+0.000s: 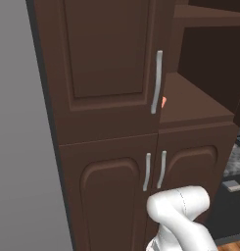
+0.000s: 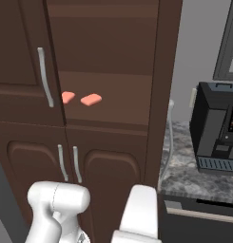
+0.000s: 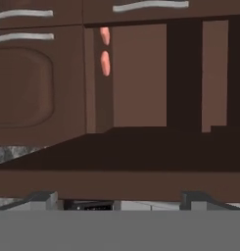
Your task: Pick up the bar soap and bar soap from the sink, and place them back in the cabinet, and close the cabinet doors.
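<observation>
Ahead of the robot stands the cabinet [image 2: 151, 71], a tall dark brown wooden cupboard that takes up most of both base views. Its upper left door [image 1: 107, 63] is shut, with a long vertical silver handle [image 1: 157, 81] along its right edge. The upper right side stands open, showing a brown shelf [image 2: 122, 102] inside. Below are two shorter arched-panel doors [image 2: 108, 175], both shut, with small silver handles side by side. To the right of the cabinet, a black appliance [image 2: 215, 126] sits on a speckled grey counter [image 2: 189, 178]. On the open shelf lie the two bar soaps, near each other but apart: a flat rectangular bar soap [image 2: 91, 99] and a rounded bar soap [image 2: 67, 97] just beside the closed door's edge. The gripper's [image 3: 119, 196] fingertips barely show in the hand view; I cannot tell whether the jaws are spread.
</observation>
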